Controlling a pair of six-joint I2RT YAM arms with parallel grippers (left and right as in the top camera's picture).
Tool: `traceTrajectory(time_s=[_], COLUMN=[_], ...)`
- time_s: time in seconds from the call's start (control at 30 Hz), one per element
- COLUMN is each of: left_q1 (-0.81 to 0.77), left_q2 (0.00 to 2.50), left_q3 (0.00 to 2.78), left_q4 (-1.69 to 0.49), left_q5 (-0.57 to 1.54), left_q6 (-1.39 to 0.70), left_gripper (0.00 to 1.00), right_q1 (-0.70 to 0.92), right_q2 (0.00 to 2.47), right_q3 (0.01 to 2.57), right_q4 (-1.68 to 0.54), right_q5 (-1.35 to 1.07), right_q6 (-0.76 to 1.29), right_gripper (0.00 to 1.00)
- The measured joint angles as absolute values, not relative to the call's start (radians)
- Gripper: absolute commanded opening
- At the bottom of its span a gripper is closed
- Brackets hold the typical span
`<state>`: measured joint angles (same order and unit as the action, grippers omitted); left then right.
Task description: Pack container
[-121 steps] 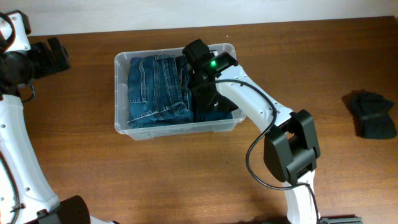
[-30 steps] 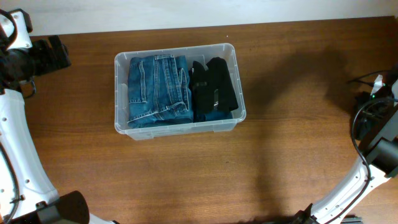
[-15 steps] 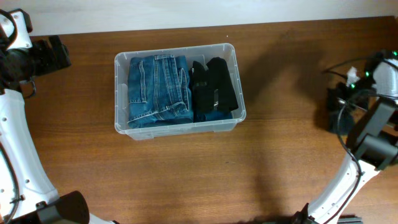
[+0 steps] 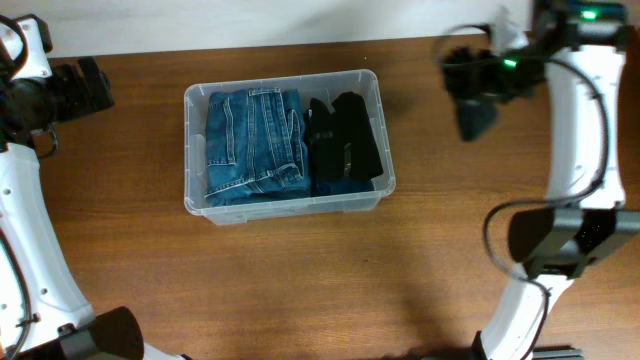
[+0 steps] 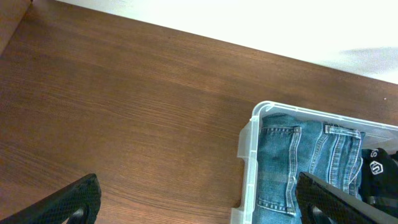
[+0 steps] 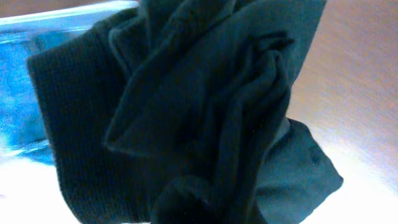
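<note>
The container (image 4: 290,208) sits on the table (image 4: 300,285), jeans (image 4: 250,140) inside. It looks like light, stiff plastic, best held by the rim. My right hand (image 4: 474,95) pinches a limp black garment (image 4: 478,120); my left hand (image 4: 88,88) gapes empty.

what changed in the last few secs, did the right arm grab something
The right tool left the container, swung out to the right side, took hold of the black garment lying there, and now holds it raised near the far edge, right of the container. Unchanged: the jeans and black clothing in the container, and the left tool, open at the far left.
</note>
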<state>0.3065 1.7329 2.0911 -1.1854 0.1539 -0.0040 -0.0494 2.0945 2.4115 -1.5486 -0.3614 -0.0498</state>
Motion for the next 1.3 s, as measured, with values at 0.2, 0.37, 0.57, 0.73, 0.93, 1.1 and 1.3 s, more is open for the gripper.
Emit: traceTrajectory(time_s=[0.2,0.37,0.57,0.73,0.93,1.1,1.3], left_q1=[0.306,0.307,0.306,0.307,0.306,0.307,0.306], left_q2=[1.733,1.733,1.733,1.733,1.733,1.733,1.733], left_q3=[2.091,2.091,2.091,2.091,2.091,2.091,2.091], left_q4=[-1.185,-1.187,-1.2,-1.208,-1.208,-1.208,-1.208], left_q5=[0.154,0.154,0.154,0.154,0.154,0.154,0.154], left_q6=[-0.004,-0.004,-0.004,-0.004,-0.004,-0.004,-0.004], left_gripper=[0.99,0.99,0.99,0.99,0.99,0.99,0.99], right_q1=[0.226,0.43,0.573,0.619,0.629,0.629,0.629], right_q2=[2.089,2.096,2.115,2.154,2.214,2.297,2.367], right_q3=[2.429,2.429,2.429,2.428,2.427,2.425,2.42], right_q4=[-1.512,-1.499,-1.502,-1.497,-1.477,-1.432,-1.405], right_q5=[-0.277,-0.08,0.168,0.312,0.364,0.331,0.217], right_q6=[0.05,0.163,0.318,0.435,0.48,0.505,0.507], right_gripper=[0.04,0.04,0.04,0.04,0.04,0.35,0.73])
